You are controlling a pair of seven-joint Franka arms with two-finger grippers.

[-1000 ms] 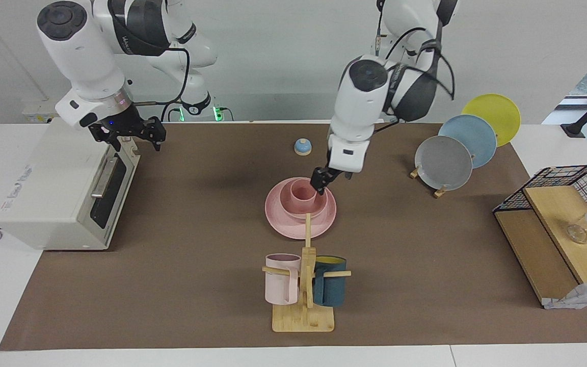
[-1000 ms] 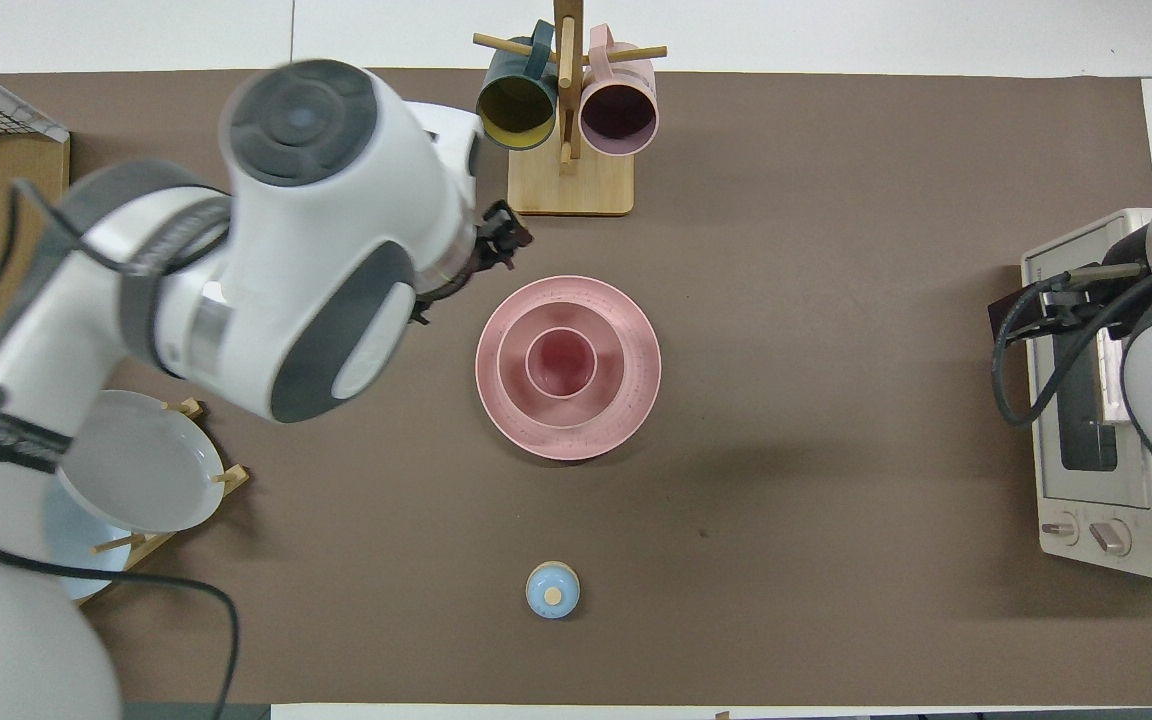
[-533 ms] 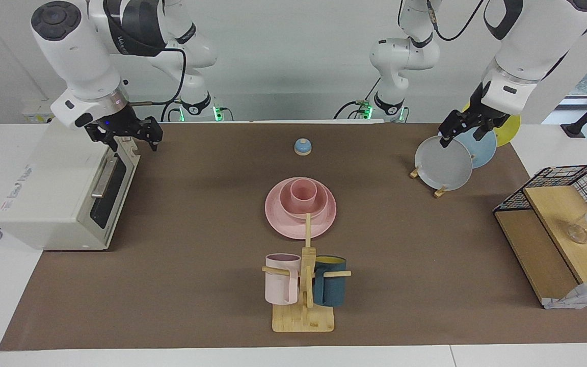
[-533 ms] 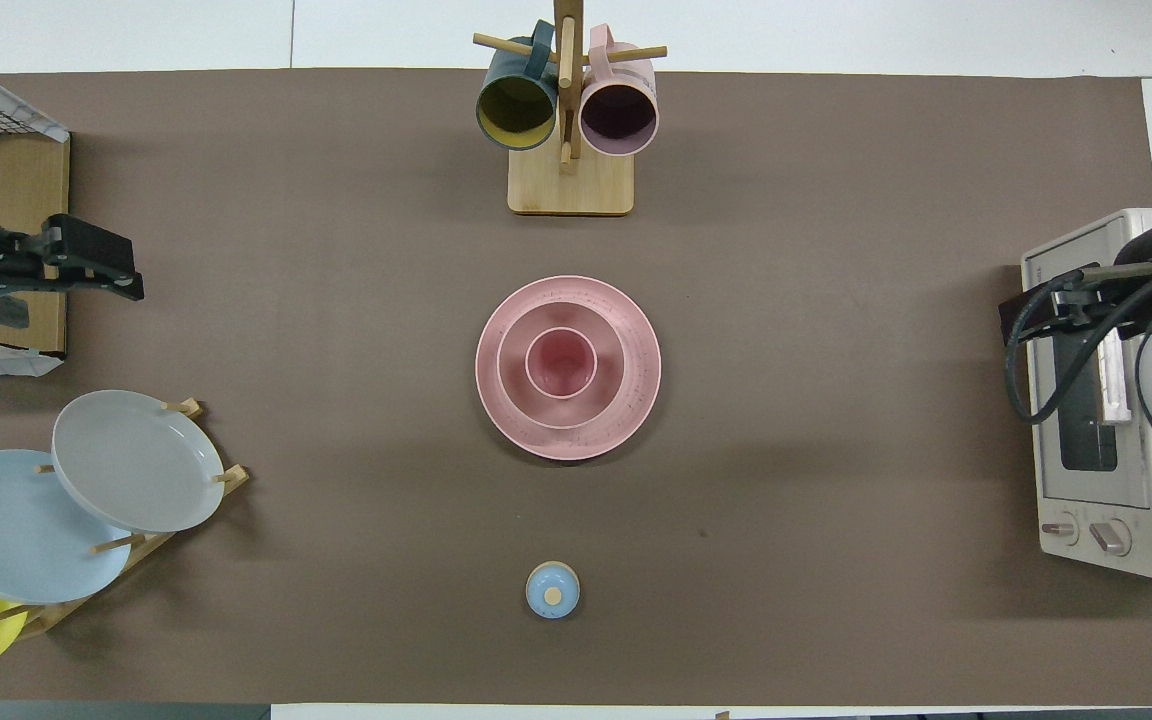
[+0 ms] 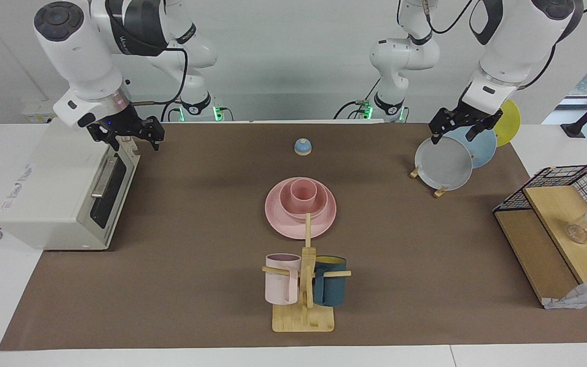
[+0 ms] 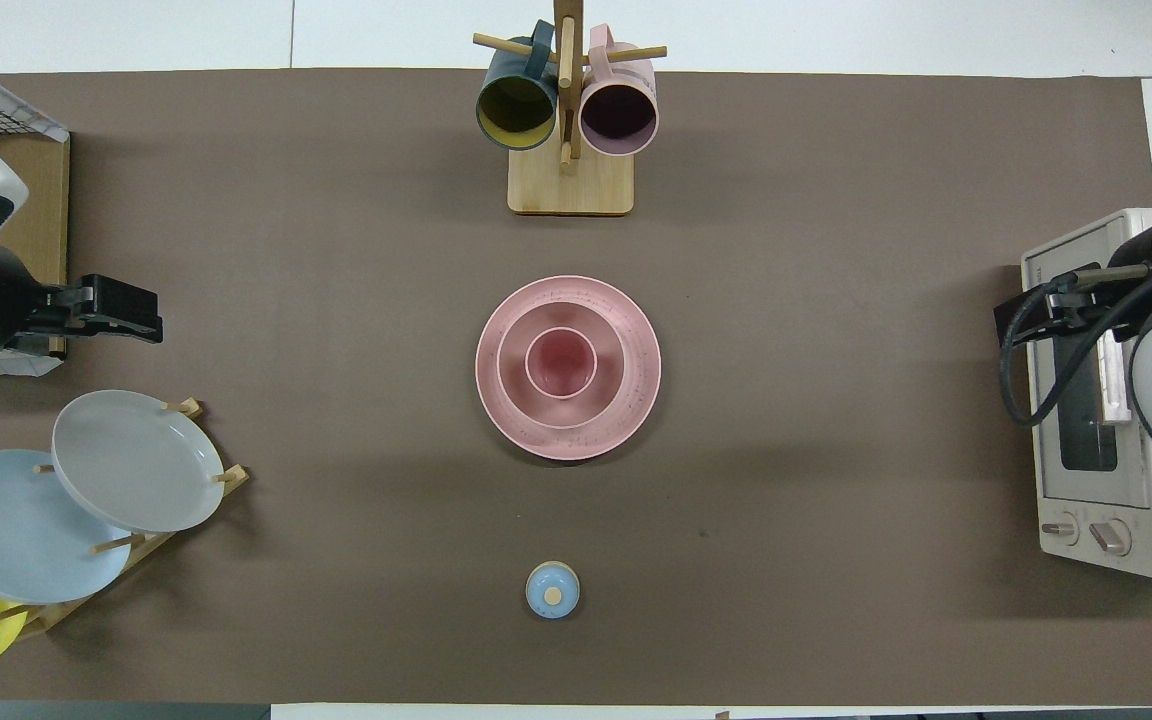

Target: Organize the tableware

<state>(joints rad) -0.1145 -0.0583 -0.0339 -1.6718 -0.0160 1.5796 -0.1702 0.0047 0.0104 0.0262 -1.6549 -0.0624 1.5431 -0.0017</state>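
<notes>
Brown mat (image 5: 181,285) mid-table | pink stack (image 5: 301,206) | left claw (image 5: 459,131) apart over rack | right claw (image 5: 129,136) apart over oven.

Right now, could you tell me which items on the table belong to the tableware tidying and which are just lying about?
Part of the job:
pink plate
pink bowl, on the plate
pink cup, in the bowl

Just lying about:
mug rack
plate rack
toaster oven
small blue lid
wire shelf

No legible text anywhere.
</notes>
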